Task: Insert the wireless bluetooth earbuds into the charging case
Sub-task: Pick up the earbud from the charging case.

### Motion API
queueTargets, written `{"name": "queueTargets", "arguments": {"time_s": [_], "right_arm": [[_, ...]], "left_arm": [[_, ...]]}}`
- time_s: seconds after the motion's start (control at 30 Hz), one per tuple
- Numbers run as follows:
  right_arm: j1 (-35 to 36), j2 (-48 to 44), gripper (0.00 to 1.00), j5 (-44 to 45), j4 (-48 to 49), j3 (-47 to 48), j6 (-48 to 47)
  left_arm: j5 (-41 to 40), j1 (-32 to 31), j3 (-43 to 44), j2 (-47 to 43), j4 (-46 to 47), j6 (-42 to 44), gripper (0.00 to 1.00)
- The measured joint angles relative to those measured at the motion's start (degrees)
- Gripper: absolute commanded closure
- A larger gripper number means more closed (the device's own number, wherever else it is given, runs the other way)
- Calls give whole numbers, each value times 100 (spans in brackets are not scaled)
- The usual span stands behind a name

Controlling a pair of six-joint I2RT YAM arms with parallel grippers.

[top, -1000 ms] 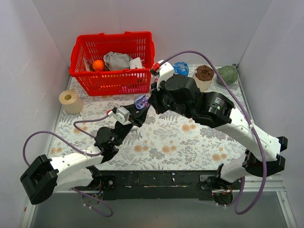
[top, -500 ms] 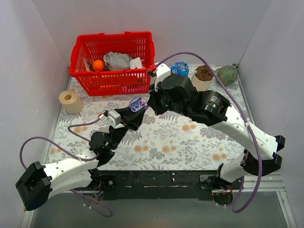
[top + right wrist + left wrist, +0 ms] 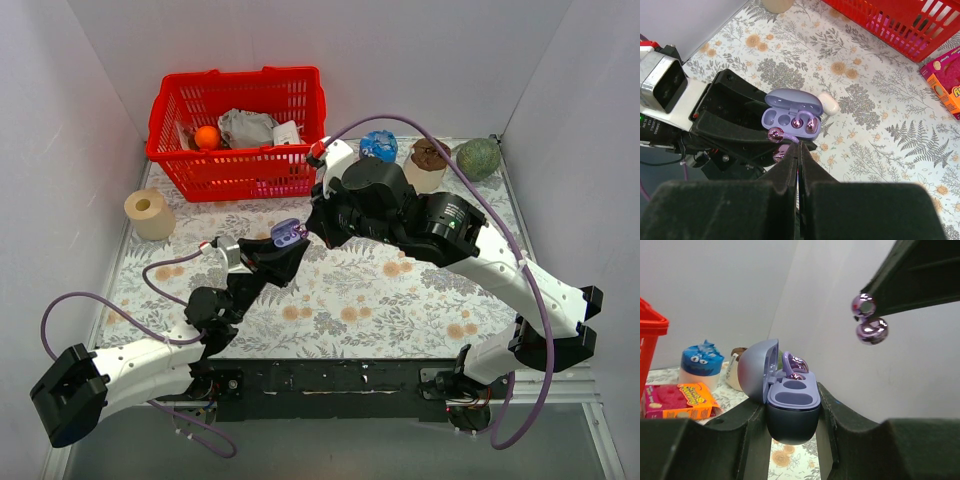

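Observation:
My left gripper (image 3: 281,250) is shut on the charging case (image 3: 288,233), a lavender oval with its lid open, and holds it above the table. In the left wrist view the case (image 3: 792,407) sits between the gripper's two dark fingers (image 3: 752,440), and one shiny purple earbud (image 3: 796,364) lies in its far slots; the near slots are empty. My right gripper (image 3: 799,148) is shut on the other earbud (image 3: 776,136) and holds it just beside the open case (image 3: 790,111). This held earbud also shows in the left wrist view (image 3: 868,320), up and to the right of the case.
A white capsule (image 3: 829,103) lies on the floral table behind the case. A red basket (image 3: 240,130) with items stands at the back left, and a paper roll (image 3: 148,213) is at the left. A blue tub (image 3: 380,145), a brown-topped cup (image 3: 428,160) and a green fruit (image 3: 478,157) stand at the back right. An orange and pink box (image 3: 946,82) lies near the basket.
My left gripper has carried the open case toward the near side. My right gripper has followed it with the earbud.

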Motion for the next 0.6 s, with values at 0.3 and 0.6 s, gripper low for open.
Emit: {"name": "queueTargets", "arguments": {"time_s": [0.3, 0.6], "right_arm": [[0, -7, 99, -131, 46, -39, -46], [0, 227, 99, -66, -109, 654, -109]], "left_arm": [[824, 0, -22, 461, 487, 870, 100], [601, 0, 514, 1163, 977, 2369, 100]]}}
